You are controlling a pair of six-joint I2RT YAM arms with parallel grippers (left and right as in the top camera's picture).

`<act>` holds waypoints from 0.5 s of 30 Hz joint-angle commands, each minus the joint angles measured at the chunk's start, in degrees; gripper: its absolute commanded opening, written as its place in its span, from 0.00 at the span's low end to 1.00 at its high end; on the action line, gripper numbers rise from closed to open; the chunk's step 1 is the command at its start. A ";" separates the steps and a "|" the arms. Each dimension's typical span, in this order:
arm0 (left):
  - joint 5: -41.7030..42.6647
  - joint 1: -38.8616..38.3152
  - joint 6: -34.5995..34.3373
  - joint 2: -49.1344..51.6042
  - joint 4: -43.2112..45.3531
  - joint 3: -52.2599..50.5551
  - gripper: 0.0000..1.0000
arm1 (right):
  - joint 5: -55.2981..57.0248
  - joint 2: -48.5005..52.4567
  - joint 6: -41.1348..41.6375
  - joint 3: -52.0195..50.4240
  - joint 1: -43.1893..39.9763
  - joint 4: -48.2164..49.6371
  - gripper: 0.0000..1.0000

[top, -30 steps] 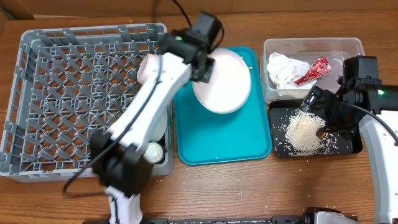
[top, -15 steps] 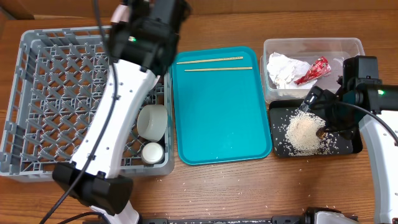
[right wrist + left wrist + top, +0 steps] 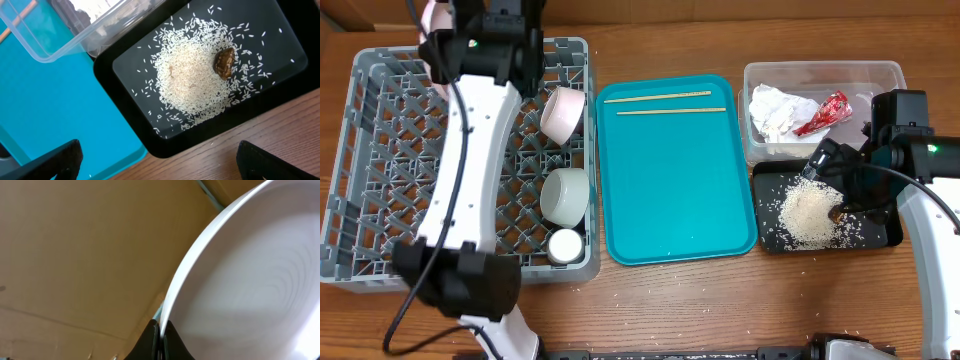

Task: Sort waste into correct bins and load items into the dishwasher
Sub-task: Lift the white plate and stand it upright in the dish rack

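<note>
My left gripper is shut on the rim of the round white-pinkish plate, held on edge. From overhead, a sliver of that plate shows above the far edge of the grey dish rack. Two pale bowls and a white cup sit along the rack's right side. The chopsticks lie on the teal tray. My right gripper hangs open over the black tray, which holds rice and a brown scrap.
The clear tub at the far right holds the crumpled napkin and the red wrapper. Stray grains lie on the wooden table near the front edge. My left arm stretches across the rack.
My left arm has swung the plate from above the teal tray to the far left of the rack, uncovering the chopsticks and a bowl. The right arm has stayed still.
</note>
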 commanded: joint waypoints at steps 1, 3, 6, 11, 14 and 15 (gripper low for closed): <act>-0.50 -0.11 -0.46 4.59 1.22 0.11 0.04 | 0.55 -0.37 0.09 0.33 -0.13 0.35 1.00; -2.10 -0.11 -3.80 6.58 1.11 0.11 0.04 | 0.55 -0.37 0.09 0.33 -0.13 0.35 1.00; -2.58 -0.11 -6.69 8.44 0.90 0.11 0.04 | 0.57 -0.37 0.09 0.33 -0.13 0.35 1.00; -0.94 -0.42 -10.32 10.21 0.90 0.11 0.04 | 0.55 -0.37 0.09 0.33 -0.13 0.35 1.00; 2.78 -0.55 -11.32 11.08 0.76 0.11 0.04 | 0.55 -0.37 0.09 0.33 -0.13 0.35 1.00; 3.58 -0.55 -11.91 11.37 0.50 0.11 0.04 | 0.55 -0.37 0.09 0.33 -0.13 0.35 1.00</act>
